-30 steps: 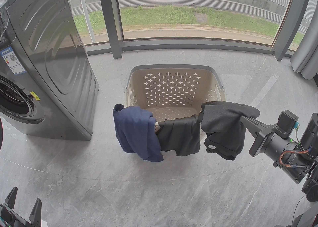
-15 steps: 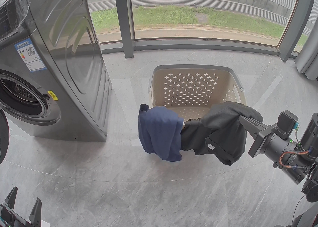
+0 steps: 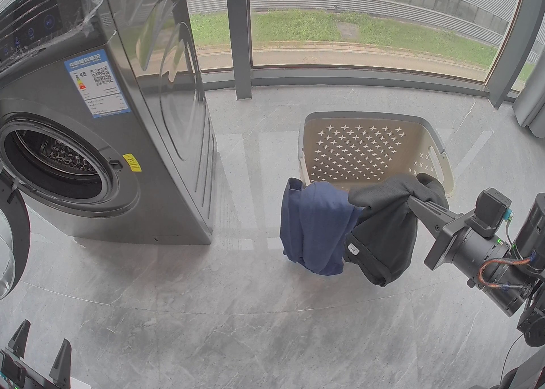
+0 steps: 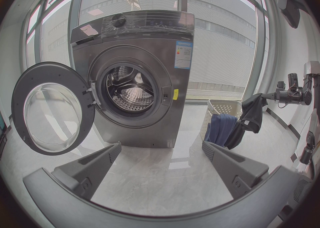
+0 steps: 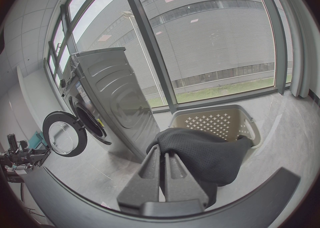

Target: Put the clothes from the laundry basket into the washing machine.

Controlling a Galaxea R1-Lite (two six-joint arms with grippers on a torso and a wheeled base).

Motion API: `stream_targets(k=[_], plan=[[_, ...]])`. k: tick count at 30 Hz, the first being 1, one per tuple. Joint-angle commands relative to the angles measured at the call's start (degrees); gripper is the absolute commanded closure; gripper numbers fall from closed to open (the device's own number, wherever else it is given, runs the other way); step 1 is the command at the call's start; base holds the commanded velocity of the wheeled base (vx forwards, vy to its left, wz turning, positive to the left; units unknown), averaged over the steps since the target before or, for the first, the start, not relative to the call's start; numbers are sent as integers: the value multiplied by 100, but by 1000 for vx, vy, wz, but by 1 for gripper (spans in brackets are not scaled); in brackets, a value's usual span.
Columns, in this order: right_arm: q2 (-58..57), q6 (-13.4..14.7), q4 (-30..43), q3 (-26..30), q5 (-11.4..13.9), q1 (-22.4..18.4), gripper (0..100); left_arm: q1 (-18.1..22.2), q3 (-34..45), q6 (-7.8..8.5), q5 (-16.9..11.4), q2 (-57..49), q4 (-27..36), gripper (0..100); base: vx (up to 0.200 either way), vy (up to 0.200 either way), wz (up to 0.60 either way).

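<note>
- The right end effector (image 3: 413,201) is clamped shut on a dark grey garment (image 3: 392,231). It holds the garment up at the near right corner of the laundry basket (image 3: 374,118).
- The right wrist view shows the two fingers (image 5: 151,168) pressed together with the mesh cloth bunched over their tips.
- The grey garment sags from the grip, and its lower fold hangs in front of the basket's near wall, clear of the floor (image 3: 227,322).
- A navy garment (image 3: 315,225) is draped over the basket's near rim, just left of the grey one and touching it. I cannot tell whether the two are tangled together.
- The beige basket stands on the floor by the window (image 3: 352,26), to the right of the washing machine (image 3: 164,123) and apart from it.
- The machine's round door (image 4: 53,112) is swung wide open to the left, and the steel drum (image 4: 130,94) shows inside.
- The left end effector (image 3: 41,339) sits low at the near left with its fingers spread and nothing between them. It faces the machine's front.
</note>
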Motion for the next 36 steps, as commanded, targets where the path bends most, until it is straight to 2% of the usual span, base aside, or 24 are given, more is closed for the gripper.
stream_targets(k=[1, 3, 21, 27, 36], plan=[[9, 2, -4, -11, -2, 0, 100, 3, 92, -4, 2, -104, -3, 0, 0, 0, 0], [27, 2, -4, -11, -2, 0, 100, 3, 92, -4, 2, -104, -3, 0, 0, 0, 0], [9, 2, -4, -11, -2, 8, 100, 3, 92, -4, 2, -104, -3, 0, -200, 0, 0], [27, 2, -4, -11, 7, 0, 100, 3, 92, -4, 2, -104, -3, 0, 0, 0, 0], [35, 2, -21, -11, 7, 8, 100, 3, 92, -4, 2, -104, -3, 0, 0, 200, 0]])
